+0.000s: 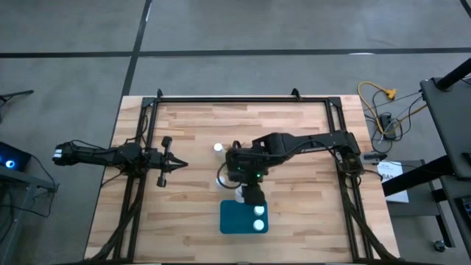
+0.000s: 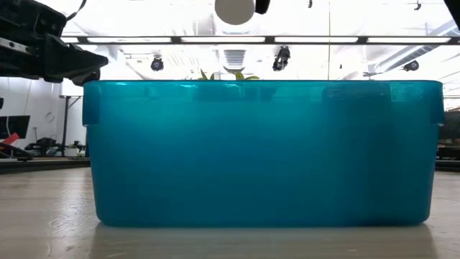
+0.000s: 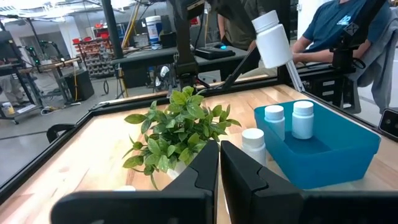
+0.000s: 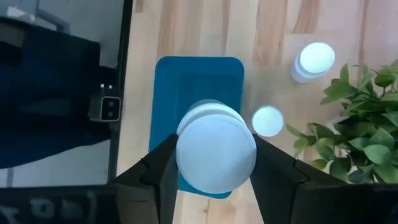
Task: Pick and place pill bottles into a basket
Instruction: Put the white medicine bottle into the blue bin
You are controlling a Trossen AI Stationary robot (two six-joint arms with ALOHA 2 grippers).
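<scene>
A pale wood-plank counter [image 1: 294,221] stands on grey flooring; at its left side the left pincer [image 1: 179,165] waits, pressed together. Mid-counter, beside a leafy plant [image 3: 177,134], the right pincer [image 4: 214,163] pinches a white pill bottle [image 4: 216,152] above the teal basket [image 3: 348,152]. Two bottles [image 3: 303,119] stand inside it and one [image 3: 253,145] just outside; no writing is readable.

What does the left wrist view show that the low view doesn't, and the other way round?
Only the left wrist view shows the two pill bottles standing inside the basket, a third on the table beside it, the plant's full foliage, and a person seated behind. Only the low view shows the basket's whole side wall. Both share the basket and the bottle held in the air above it.
</scene>
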